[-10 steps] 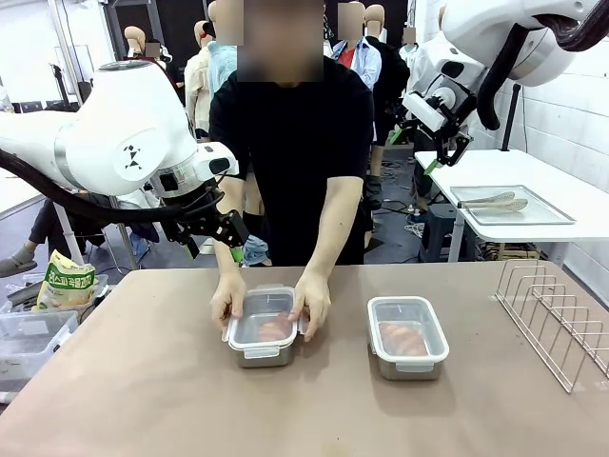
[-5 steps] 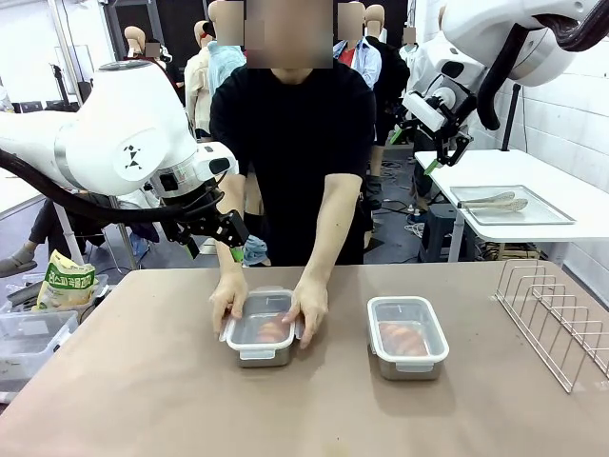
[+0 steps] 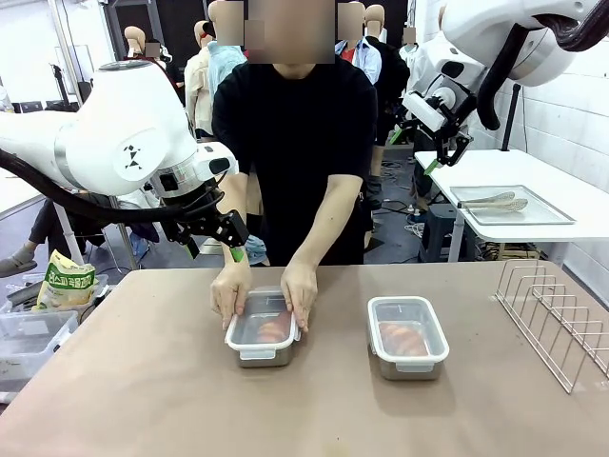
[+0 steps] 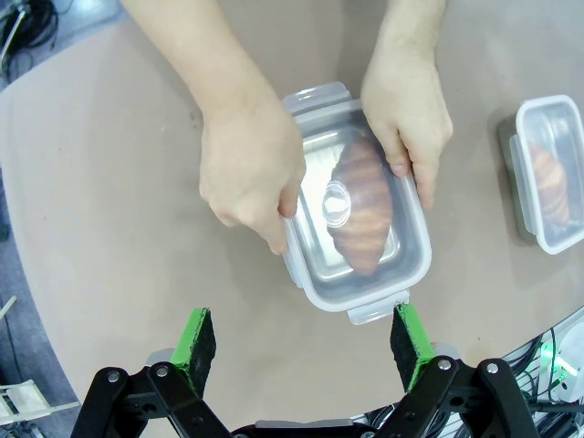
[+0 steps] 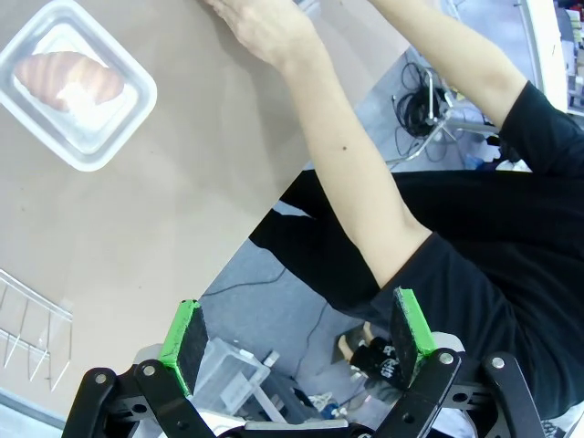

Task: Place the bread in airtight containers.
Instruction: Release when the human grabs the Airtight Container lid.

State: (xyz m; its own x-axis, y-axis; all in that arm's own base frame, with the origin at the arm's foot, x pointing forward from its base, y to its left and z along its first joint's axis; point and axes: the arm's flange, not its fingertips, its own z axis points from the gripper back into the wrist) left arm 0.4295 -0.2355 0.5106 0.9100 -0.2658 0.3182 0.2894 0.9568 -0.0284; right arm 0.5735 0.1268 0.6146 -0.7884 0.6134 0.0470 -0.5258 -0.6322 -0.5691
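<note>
Both arms are clad in smooth white shells — the left arm (image 3: pixel 114 133) is marked on its rounded joint housing with a small black emblem of triangles, and a silver ring is seen where the wrist narrows. A thick black cable is looped beneath it. The right arm (image 3: pixel 495 43) is likewise white, with a black hose draped over its shoulder. Each gripper is built of black linkage bars studded with silver screws, and the fingers (image 4: pixel 195 339) are faced with bright green pads. A black short-sleeved T-shirt (image 3: pixel 295 143) is worn by the person — forearms left bare.
</note>
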